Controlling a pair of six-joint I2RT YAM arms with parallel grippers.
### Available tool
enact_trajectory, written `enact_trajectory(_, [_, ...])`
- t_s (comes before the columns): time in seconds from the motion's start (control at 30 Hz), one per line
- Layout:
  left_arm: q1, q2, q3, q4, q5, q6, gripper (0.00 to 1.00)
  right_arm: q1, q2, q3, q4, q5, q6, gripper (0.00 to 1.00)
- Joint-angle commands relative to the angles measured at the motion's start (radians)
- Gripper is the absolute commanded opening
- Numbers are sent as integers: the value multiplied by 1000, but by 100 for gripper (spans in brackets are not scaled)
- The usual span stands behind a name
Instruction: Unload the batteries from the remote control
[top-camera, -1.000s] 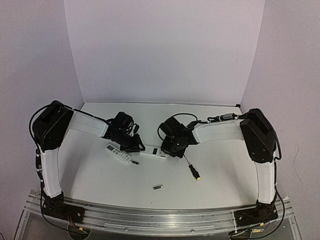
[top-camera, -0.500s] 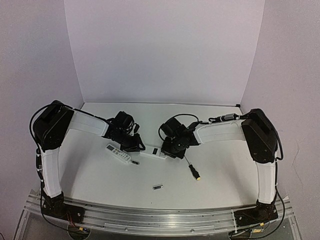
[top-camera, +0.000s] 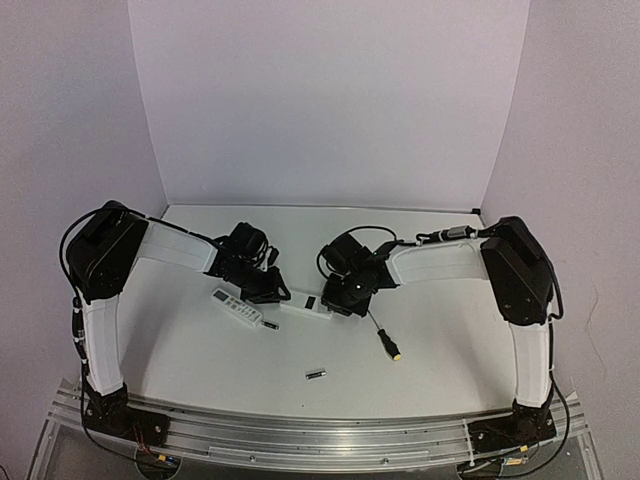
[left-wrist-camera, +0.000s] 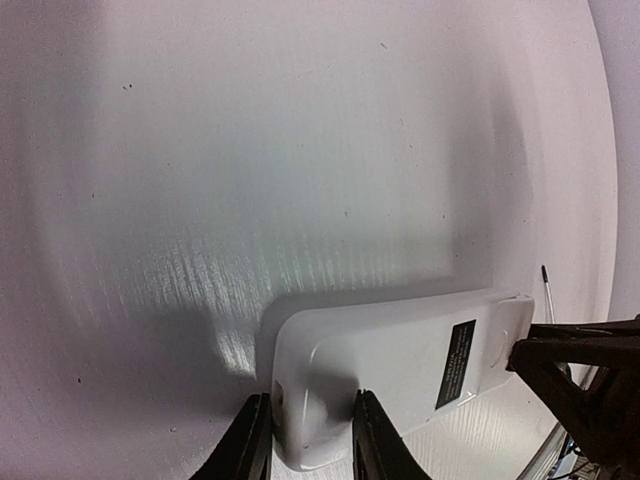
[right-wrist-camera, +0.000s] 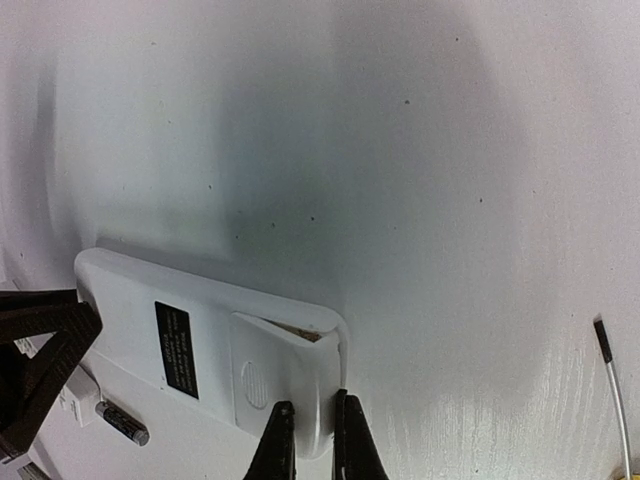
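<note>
OK, your room first: both grippers meet mid-table (top-camera: 200, 365), well apart from the back wall (top-camera: 330, 100) and both side walls, with open surface behind them and toward the front edge. Two tight spots. A second remote (top-camera: 236, 306) lies just beside the left gripper (top-camera: 268, 292), on its near-left. The screwdriver (top-camera: 383, 337) runs from just beside the right gripper (top-camera: 335, 300) toward the front edge.

The remote control (top-camera: 305, 309) lies back-up between the two grippers. Your left gripper straddles one end and grips it. Your right gripper is clenched almost flat on the other end, with a thin lip of white plastic between its fingertips (right-wrist-camera: 278, 440). You can't tell if that lip is only the battery cover (right-wrist-camera: 285, 365), which is cracked up at its far edge; the gap is too narrow to see inside.

Two batteries lie loose. One battery (top-camera: 270, 325) sits just in front of the left-held end. The other battery (top-camera: 316, 374) lies nearer the front edge, well apart from both grippers.
</note>
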Motion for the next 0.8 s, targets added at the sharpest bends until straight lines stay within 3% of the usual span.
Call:
enact_trajectory(0.0, [-23, 91, -24, -87, -23, 10, 26, 41, 92, -52, -30, -165, -47, 0])
enact_trajectory(0.57, [-24, 71, -46, -74, -13, 0, 26, 41, 168, 7, -31, -142, 64, 3])
enact_trajectory(0.7, [-24, 69, -45, -78, -22, 1, 27, 30, 122, -4, -31, -123, 16, 11])
enact_trajectory(0.77, [-24, 64, -41, -78, -25, -1, 27, 14, 67, -9, -33, -118, -62, 20])
